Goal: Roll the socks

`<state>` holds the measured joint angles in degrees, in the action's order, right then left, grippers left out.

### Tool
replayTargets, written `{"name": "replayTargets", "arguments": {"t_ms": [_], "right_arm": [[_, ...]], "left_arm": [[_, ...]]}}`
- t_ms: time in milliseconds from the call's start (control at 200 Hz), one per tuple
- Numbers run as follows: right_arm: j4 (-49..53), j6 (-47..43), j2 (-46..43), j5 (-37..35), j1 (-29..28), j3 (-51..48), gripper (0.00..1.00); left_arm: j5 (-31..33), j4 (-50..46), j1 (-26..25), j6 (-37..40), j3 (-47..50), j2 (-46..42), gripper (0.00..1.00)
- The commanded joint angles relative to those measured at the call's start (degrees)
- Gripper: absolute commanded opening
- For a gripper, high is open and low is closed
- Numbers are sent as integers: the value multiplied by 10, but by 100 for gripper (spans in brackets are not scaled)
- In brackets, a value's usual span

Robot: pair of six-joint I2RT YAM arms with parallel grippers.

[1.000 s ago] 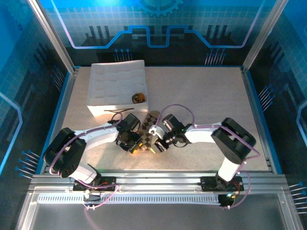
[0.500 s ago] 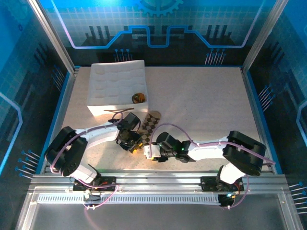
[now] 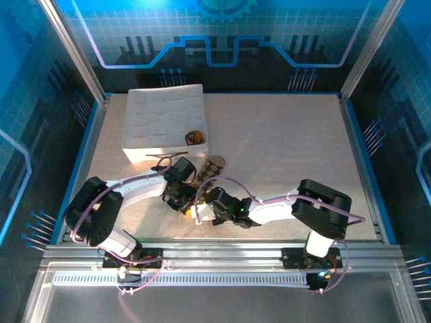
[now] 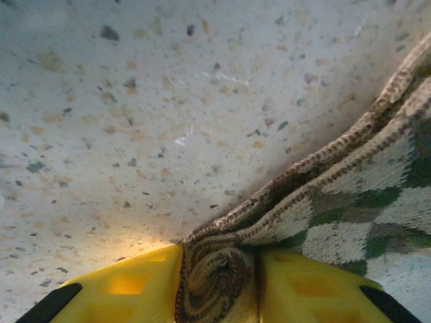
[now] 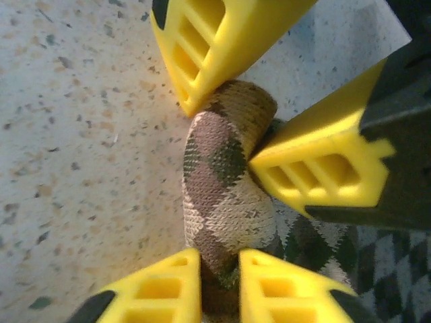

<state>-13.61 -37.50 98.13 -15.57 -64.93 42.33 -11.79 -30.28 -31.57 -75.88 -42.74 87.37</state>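
Note:
The brown-beige argyle sock (image 3: 213, 167) lies on the table, its near part rolled into a tight roll (image 5: 225, 175). My left gripper (image 4: 217, 286) is shut on one end of that roll, where the coiled layers show between its yellow fingers (image 4: 121, 289). In the top view the left gripper (image 3: 180, 197) sits just left of the sock. My right gripper (image 5: 220, 289) is shut on the other end of the roll, facing the left gripper's fingers (image 5: 202, 47). From above, the right gripper (image 3: 198, 212) is low by the near side of the roll. A small rolled olive-and-orange sock (image 3: 195, 137) rests in the tray's near right corner.
The white quilted tray (image 3: 161, 118) stands at the back left, just behind the left arm. Both forearms lie low across the near middle of the speckled table (image 3: 289, 141). Blue walls and metal posts border the table.
My right gripper has swung left along the near side of the sock and shut on the end of the roll. The left gripper has stayed clamped in place.

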Motion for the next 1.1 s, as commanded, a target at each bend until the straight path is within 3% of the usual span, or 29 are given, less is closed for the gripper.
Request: {"name": "replayTargets", "arguments": {"t_ms": [0,200,405,685,785,921,1096], "right_arm": [[57,51,26,-4,2,18,3],[158,158,39,74,28,46,0],[225,252,73,200,67,73,0],[239,331,100,297,120,77,0],[257,341,112,312,130,97,0],[289,361,135,323,138,122,0],[287,370,134,326,137,124,0]], "left_arm": [[23,-58,7,19,11,6,32],[29,-74,18,17,-3,-38,41],[43,-94,21,1,-18,-89,64],[31,-42,16,-71,21,-147,62],[22,-34,6,-99,25,-140,61],[54,-100,-3,-135,19,-155,64],[51,-55,-3,-173,52,-183,66]]}}
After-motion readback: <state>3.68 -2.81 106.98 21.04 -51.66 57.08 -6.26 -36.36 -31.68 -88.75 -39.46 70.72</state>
